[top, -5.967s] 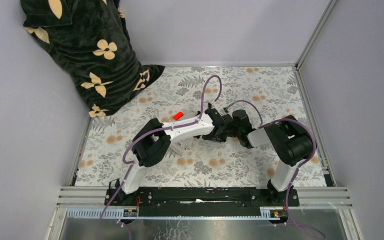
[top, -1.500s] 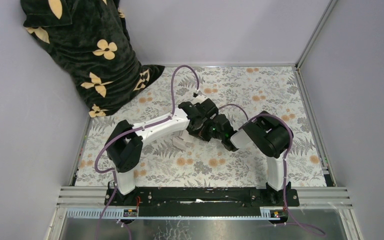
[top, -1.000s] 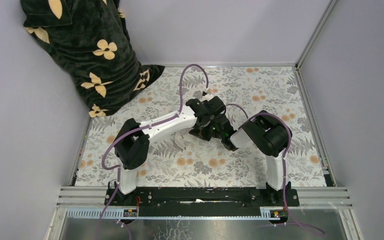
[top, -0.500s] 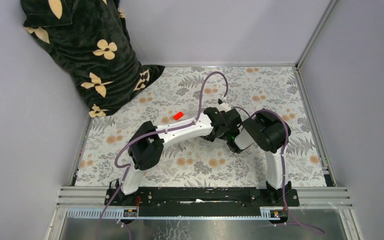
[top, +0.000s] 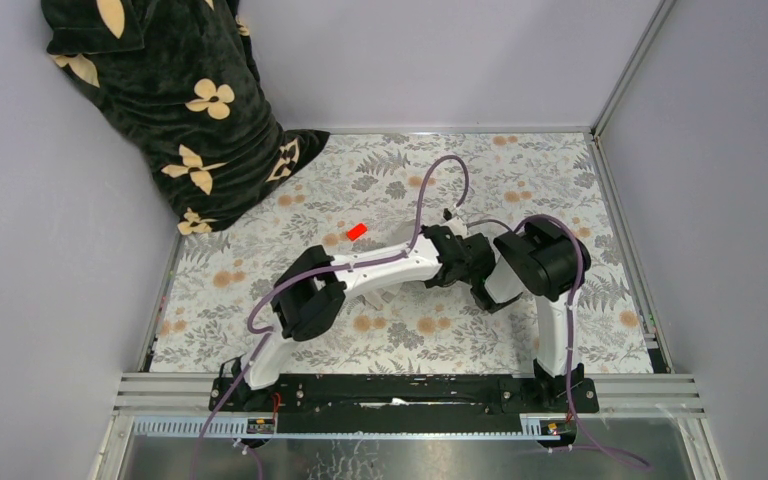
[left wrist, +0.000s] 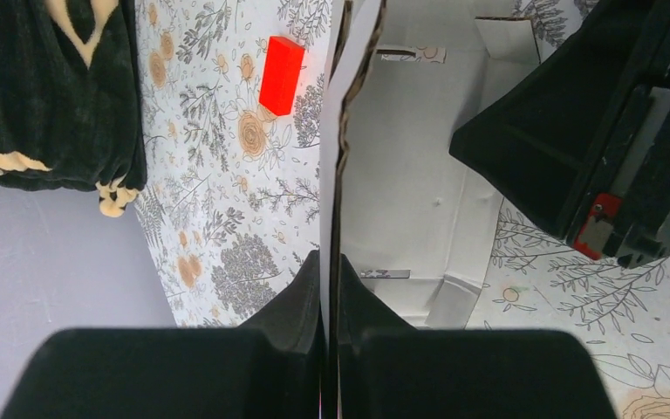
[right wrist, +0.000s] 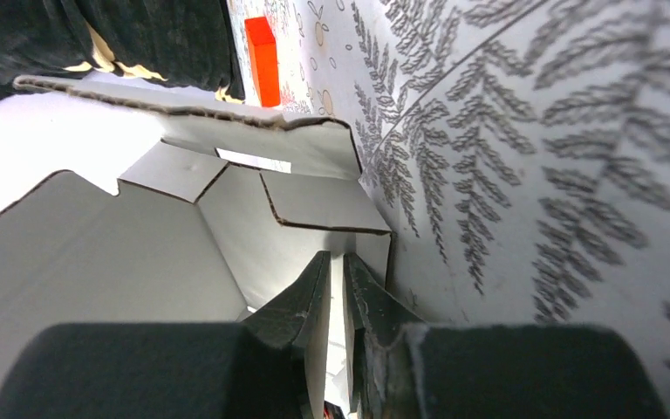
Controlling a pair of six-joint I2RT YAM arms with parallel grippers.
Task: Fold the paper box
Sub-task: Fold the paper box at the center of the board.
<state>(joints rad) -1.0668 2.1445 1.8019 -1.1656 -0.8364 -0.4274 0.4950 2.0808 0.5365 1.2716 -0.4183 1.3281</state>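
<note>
Left gripper point(left wrist: 330, 257): jaws nearly shut, clamped on one upright wall of the box point(left wrist: 410, 192). The wall's thin edge runs straight out from between the fingertips. The box interior, white with creased flaps and a slot, lies on the right side of that wall in the left wrist view.

Right gripper point(right wrist: 337, 257): jaws narrow, with a slim gap. White card shows in the gap. Whether the pads press on it cannot be told. The fingertips sit inside the part-folded box, low against a short inner wall. Open panels and flaps spread to the left and ahead of them in the right wrist view, and bare table lies to the right.

Box position: on the table point(top: 520, 170), near the centre from left to right, about midway between near and far edges. In the top view both wrists meet over it and hide nearly all of it.

Nearby items: a red block point(top: 357, 231) lies flat on the table to the left of the box and apart from it. A dark cloth point(top: 180, 110) fills the far left corner, well apart.
</note>
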